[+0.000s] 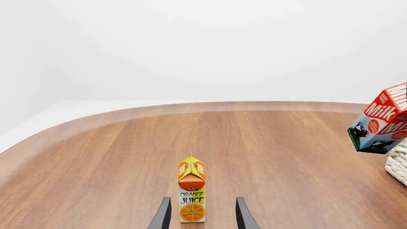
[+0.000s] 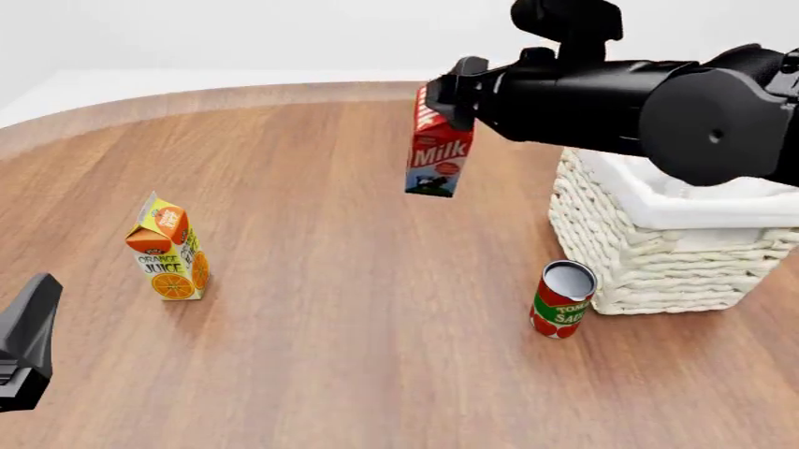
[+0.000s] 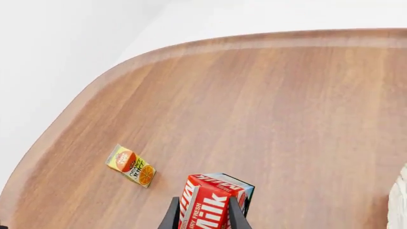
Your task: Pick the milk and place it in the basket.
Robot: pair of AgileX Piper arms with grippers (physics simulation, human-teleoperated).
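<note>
Red-topped, the milk (image 2: 440,154) hangs in the air above the table (image 2: 350,309), clamped at its gable by the right gripper (image 2: 452,94), just left of the basket (image 2: 661,253). The black right arm covers the basket's far rim and much of its white liner, and the picture's right edge cuts the basket off. A tomato can (image 2: 562,299) stands beside the basket's near left corner. At near left, the left gripper (image 1: 202,214) is mostly out of frame; its wrist view shows the fingers (image 1: 163,217) spread, empty, facing the juice carton (image 2: 167,248).
</note>
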